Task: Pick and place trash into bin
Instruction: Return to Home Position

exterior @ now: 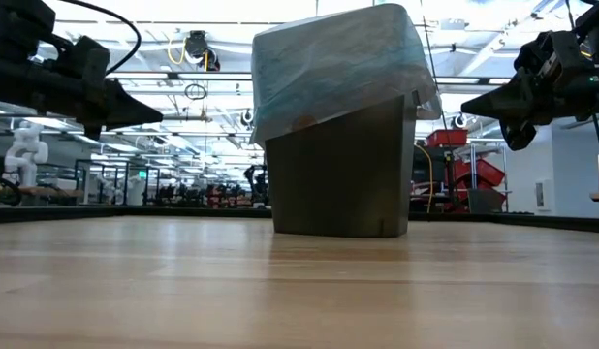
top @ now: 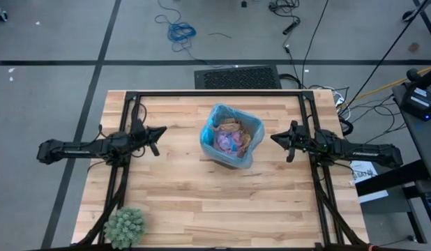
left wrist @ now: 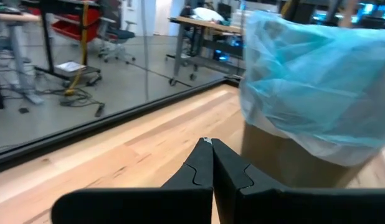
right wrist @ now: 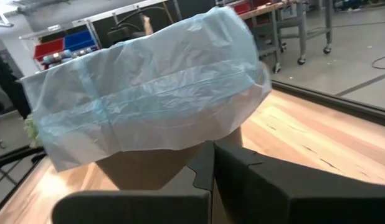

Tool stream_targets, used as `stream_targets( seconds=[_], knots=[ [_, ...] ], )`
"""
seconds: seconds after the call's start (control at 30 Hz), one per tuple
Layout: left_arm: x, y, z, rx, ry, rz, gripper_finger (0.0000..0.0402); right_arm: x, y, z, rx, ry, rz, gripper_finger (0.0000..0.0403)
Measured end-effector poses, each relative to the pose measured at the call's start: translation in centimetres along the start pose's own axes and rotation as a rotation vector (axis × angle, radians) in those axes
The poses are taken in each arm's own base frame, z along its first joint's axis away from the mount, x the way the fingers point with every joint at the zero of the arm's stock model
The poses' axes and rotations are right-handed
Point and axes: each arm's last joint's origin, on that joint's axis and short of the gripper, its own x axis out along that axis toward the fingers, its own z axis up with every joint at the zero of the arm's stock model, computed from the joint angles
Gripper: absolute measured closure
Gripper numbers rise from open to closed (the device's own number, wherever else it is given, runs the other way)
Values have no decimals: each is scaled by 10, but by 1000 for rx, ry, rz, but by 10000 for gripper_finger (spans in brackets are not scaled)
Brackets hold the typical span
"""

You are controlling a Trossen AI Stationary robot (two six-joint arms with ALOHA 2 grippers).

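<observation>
The bin (top: 231, 135), dark and lined with a light-blue bag, stands on the middle of the wooden table; it also shows in the low view (exterior: 340, 145) and in both wrist views (left wrist: 317, 93) (right wrist: 149, 99). Inside it lie trash scraps: brown paper wads (top: 231, 126) and a pink mesh puff (top: 227, 141). My left gripper (top: 164, 130) hovers shut to the bin's left, pointing level at it (left wrist: 208, 142). My right gripper (top: 273, 137) hovers shut to the bin's right, also level (right wrist: 212, 144). Neither holds anything.
A round green spiky plant (top: 125, 226) stands near the table's near left corner. A black frame (top: 215, 94) runs along the table's far and side edges. Bare tabletop (top: 222, 202) lies between the bin and the near edge.
</observation>
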Motion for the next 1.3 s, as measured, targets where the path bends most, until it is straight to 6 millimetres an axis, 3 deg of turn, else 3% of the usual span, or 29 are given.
stream_targets(
  seconds=[1.3],
  knots=[
    [0, -1, -1, 6, 10, -31, 402, 0, 0, 0, -10, 4, 11, 403]
  ],
)
